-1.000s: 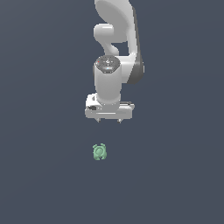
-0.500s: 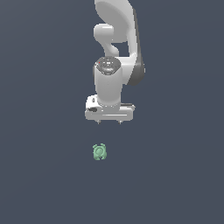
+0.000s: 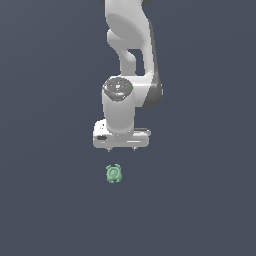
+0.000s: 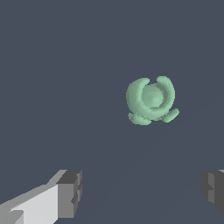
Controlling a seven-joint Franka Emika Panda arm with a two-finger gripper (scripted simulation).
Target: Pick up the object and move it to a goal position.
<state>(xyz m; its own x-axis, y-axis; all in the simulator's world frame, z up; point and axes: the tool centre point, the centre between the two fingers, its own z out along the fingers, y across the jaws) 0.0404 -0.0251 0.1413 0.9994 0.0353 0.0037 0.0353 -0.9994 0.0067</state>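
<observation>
The exterior view is looking from high up and some way off, facing the white arm (image 3: 129, 60) and the dark surface (image 3: 45, 200) under it. The wrist view is looking down from close by, past the tool (image 4: 142, 192). Both views are sharing the mint-green lump (image 3: 114, 173) (image 4: 151, 100) and the surface around it.

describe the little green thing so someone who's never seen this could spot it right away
Start at the white arm above the flat dark grey floor, then look just below its open gripper. The object lies there alone: a tiny pale mint-green lump with small knobs around a ring-like centre, the scene's only coloured thing.
</observation>
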